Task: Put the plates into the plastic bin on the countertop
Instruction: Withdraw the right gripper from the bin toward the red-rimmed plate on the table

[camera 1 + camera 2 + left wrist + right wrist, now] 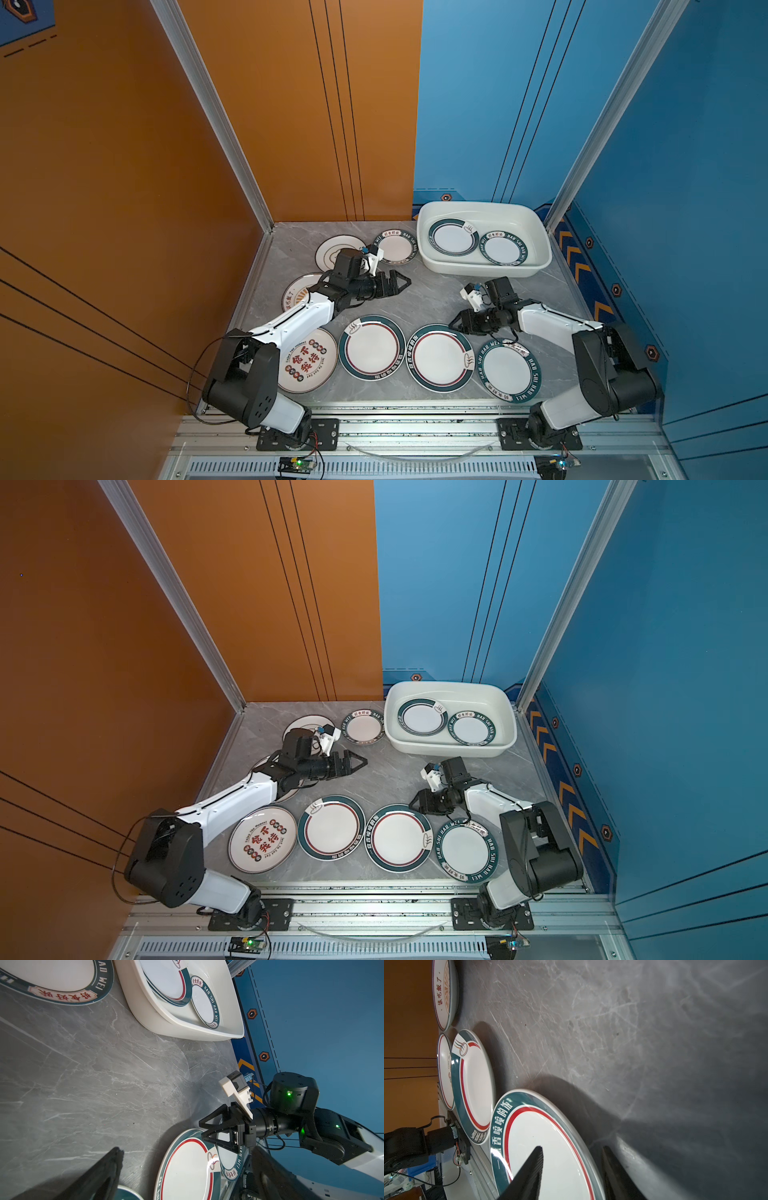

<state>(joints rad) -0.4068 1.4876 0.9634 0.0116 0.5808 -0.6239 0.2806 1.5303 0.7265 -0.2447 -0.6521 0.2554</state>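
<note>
Where lettering shows, plate point(509, 372) reads HAO WEI.

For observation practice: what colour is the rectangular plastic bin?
The rectangular plastic bin is white; clearest in a top view.

An orange wall point(124, 166) closes the left side and the left half of the far side. A blue wall point(478, 104) closes the right half of the far side and the right side. Thin black lines cross both walls. One aluminium post point(215, 120) stands at the far left corner and a second post point(607, 120) at the far right corner. A dark band with orange chevrons point(582, 268) and hexagon badges point(616, 289) runs along the foot of the right wall. At the near edge, a circuit board point(296, 462) shows a green light, just beside a slotted grille point(395, 467).
</note>
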